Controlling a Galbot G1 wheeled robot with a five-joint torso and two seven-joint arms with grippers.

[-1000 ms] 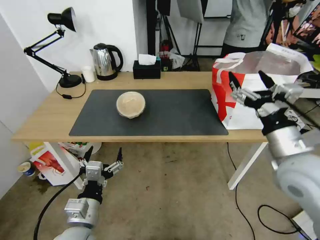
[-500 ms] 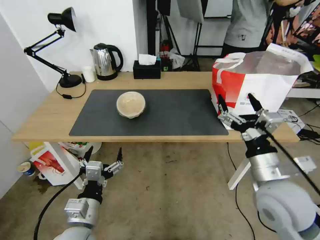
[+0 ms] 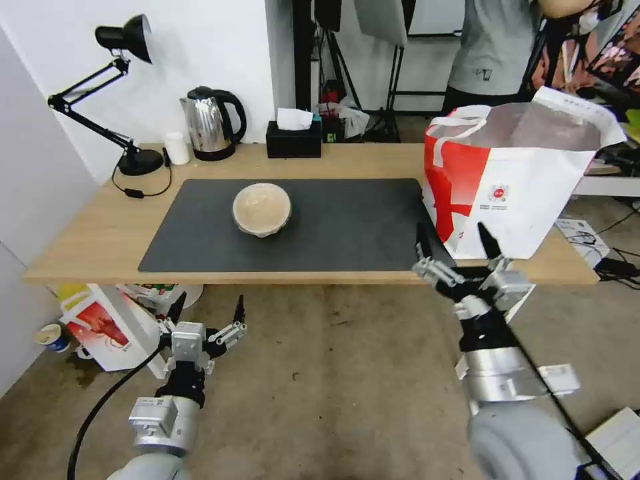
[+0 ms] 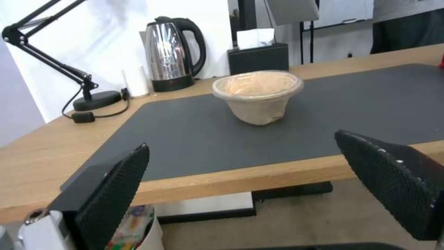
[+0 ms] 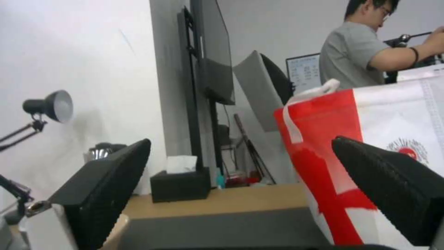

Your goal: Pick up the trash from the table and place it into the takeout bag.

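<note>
Light-wood bench (image 3: 93,233) carries a grey mat (image 3: 333,233); the bowl (image 3: 261,209) sits at mid-mat, lid up, reachable from the front. Bag (image 3: 527,193) stands open-mouthed at the right end for top loading. Right pincer (image 3: 455,257), empty, jaws spread, hangs at the front edge beside the bag. Left pincer (image 3: 205,313), also open and empty, parks above bench height.
</note>
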